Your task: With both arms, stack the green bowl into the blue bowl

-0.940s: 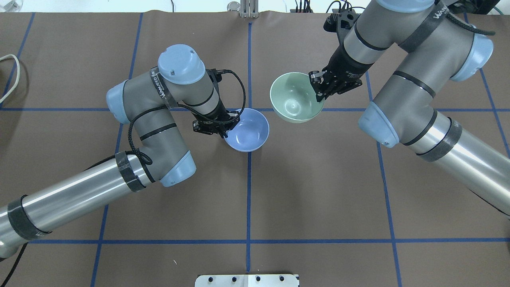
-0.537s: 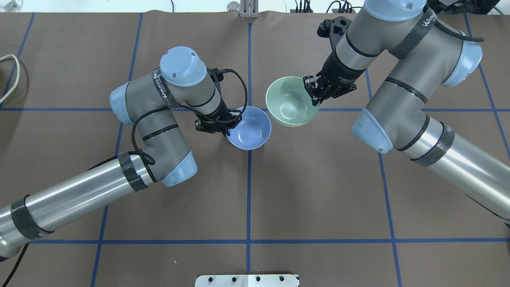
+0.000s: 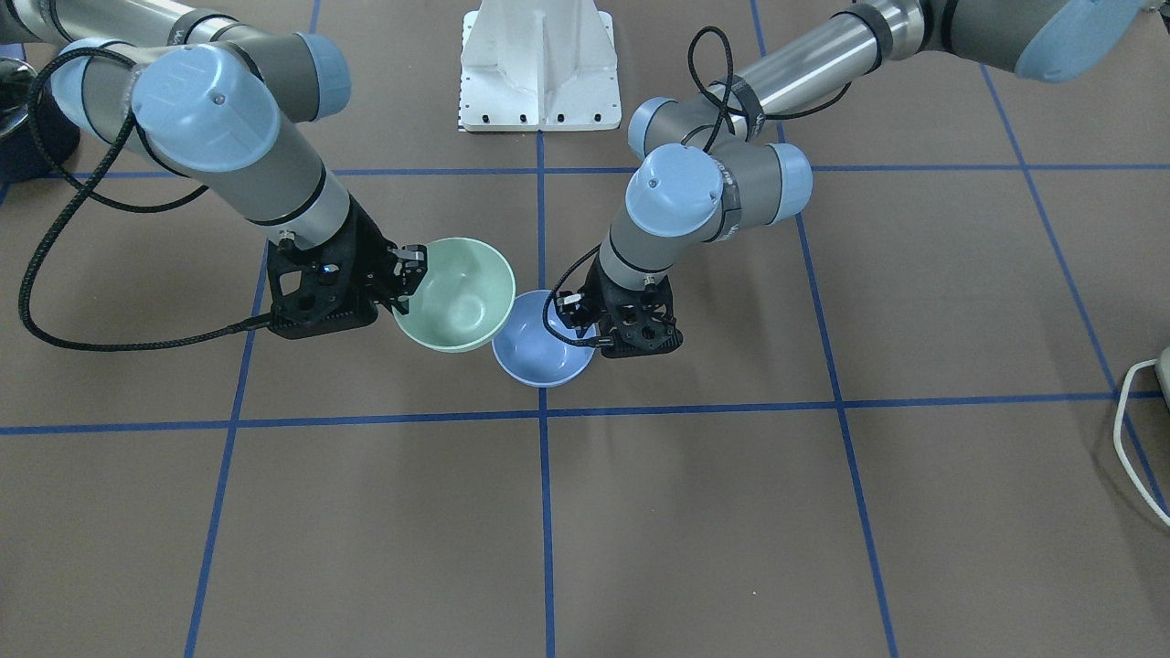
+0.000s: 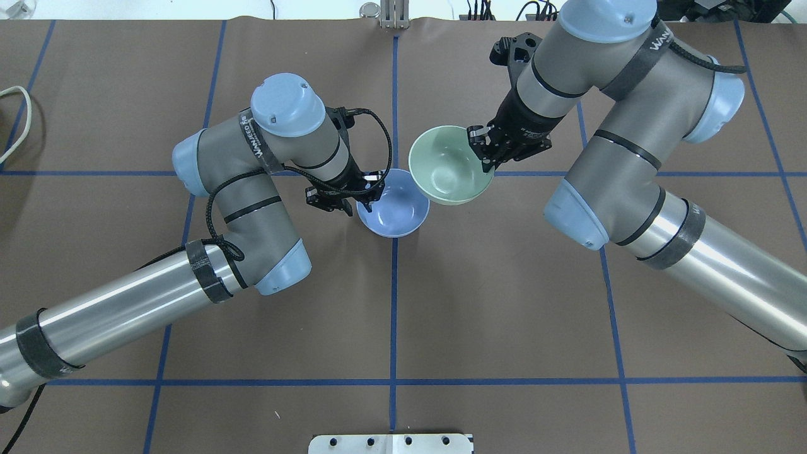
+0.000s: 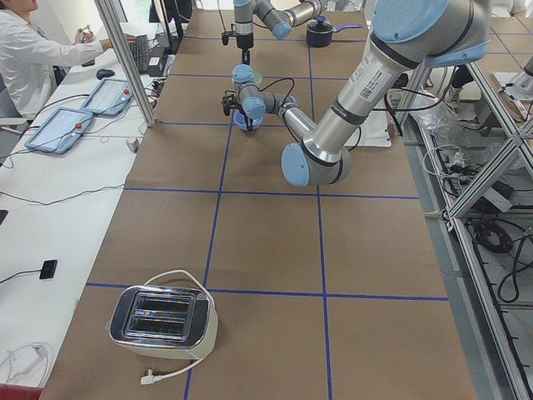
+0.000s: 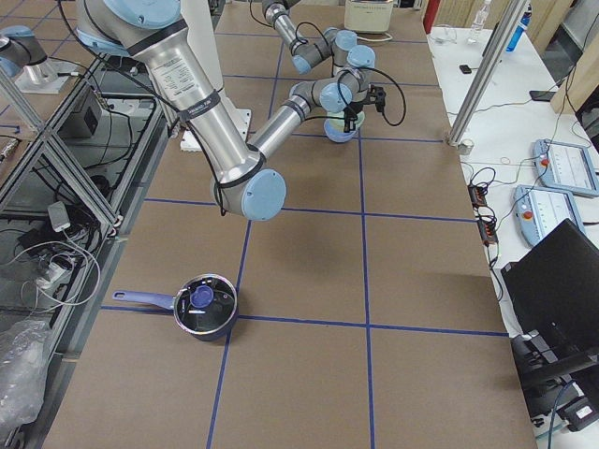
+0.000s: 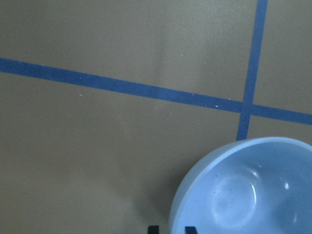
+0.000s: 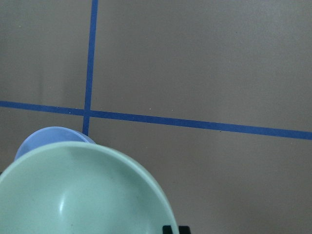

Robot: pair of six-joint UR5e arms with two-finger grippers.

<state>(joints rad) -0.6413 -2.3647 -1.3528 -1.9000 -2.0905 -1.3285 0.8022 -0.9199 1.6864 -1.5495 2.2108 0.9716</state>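
The green bowl (image 4: 451, 165) hangs tilted above the table, gripped at its rim by my right gripper (image 4: 484, 154), which is shut on it. Its near edge overlaps the rim of the blue bowl (image 4: 392, 213) in the overhead view. My left gripper (image 4: 362, 198) is opening at the blue bowl's left rim. In the front view the green bowl (image 3: 454, 292) sits higher than the blue bowl (image 3: 542, 352) and partly covers it. The right wrist view shows the green bowl (image 8: 83, 195) with the blue bowl (image 8: 48, 139) beneath. The left wrist view shows the blue bowl (image 7: 248, 190).
Brown table cover with blue tape grid. The white pedestal base (image 3: 539, 64) stands at the robot's side. A white cable (image 4: 19, 120) lies at the left edge. A toaster (image 5: 162, 321) and a lidded pot (image 6: 204, 307) stand at the table's ends.
My right arm has carried the green bowl leftwards, from clear of the blue bowl to overlapping its rim. The left gripper and blue bowl have shifted only slightly.
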